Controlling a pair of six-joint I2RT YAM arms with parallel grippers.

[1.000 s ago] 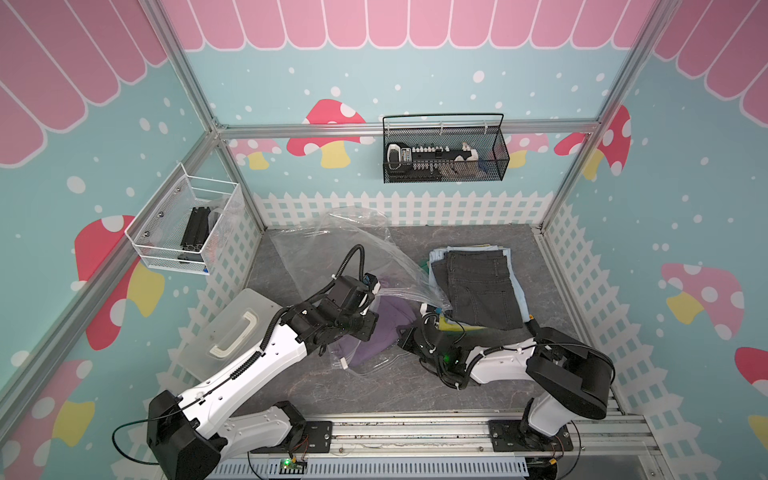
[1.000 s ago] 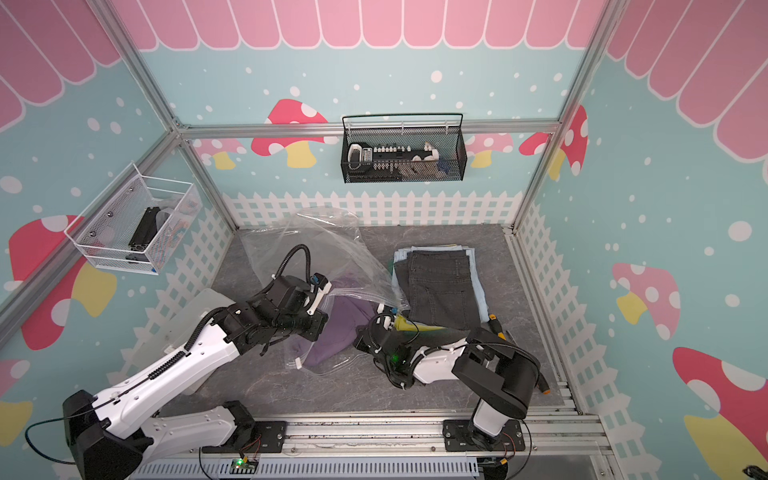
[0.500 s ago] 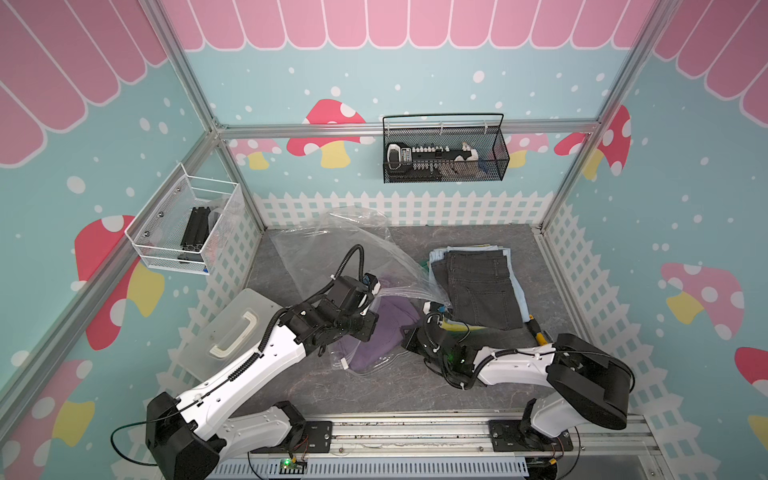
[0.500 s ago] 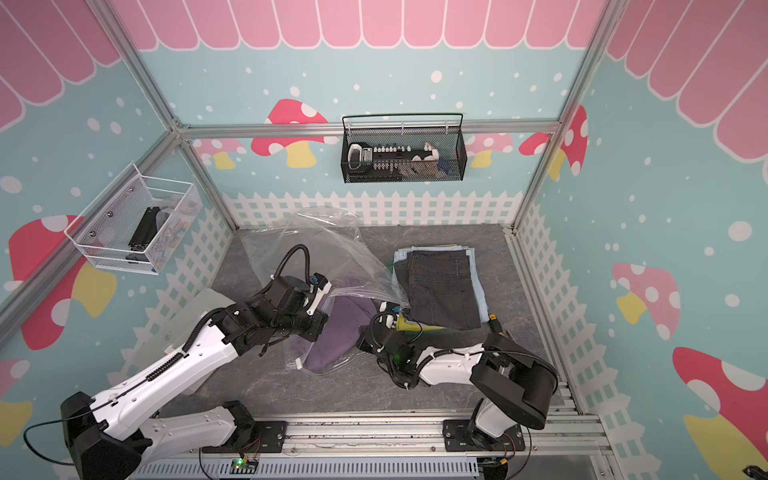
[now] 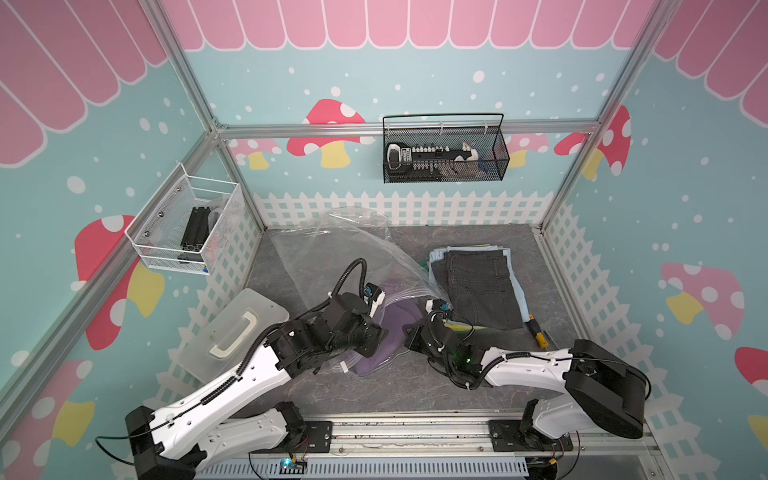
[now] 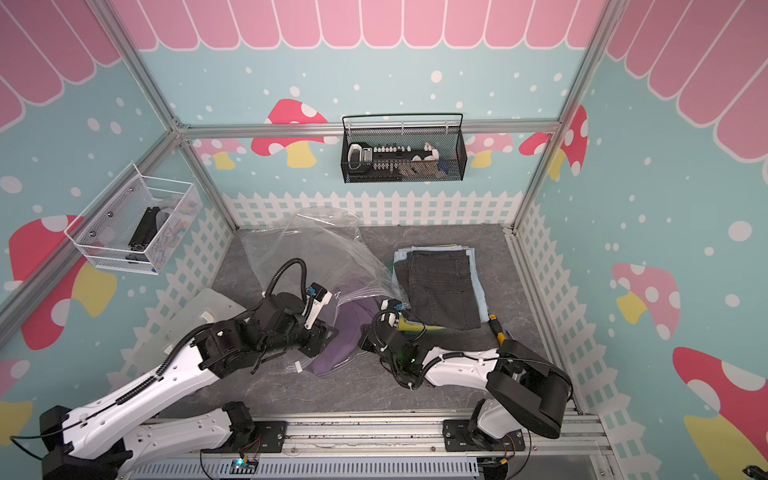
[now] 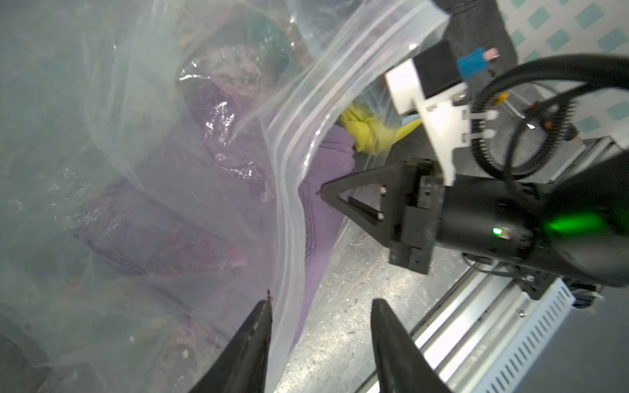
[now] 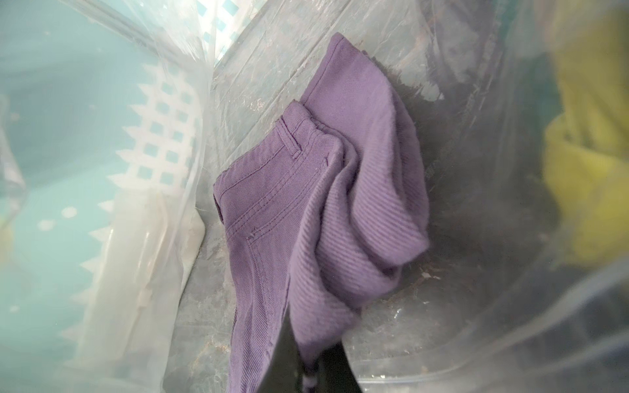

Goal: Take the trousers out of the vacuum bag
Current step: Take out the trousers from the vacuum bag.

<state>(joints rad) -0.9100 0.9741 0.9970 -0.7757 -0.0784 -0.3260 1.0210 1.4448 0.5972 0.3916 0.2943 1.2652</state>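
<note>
Your right gripper (image 8: 308,354) is clenched on the purple trousers (image 8: 306,204), which lie just ahead of it, partly past the mouth of the vacuum bag (image 7: 292,129). Your left gripper (image 7: 320,306) is released, jaws apart, with the bag's zip edge running between them.

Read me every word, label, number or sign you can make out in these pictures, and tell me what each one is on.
No text can be read anywhere in these views.
The black device in the black wire basket has rows of small white marks, too small to read.
No label or print shows on the purple trousers, the vacuum bag or the dark trousers.
</note>
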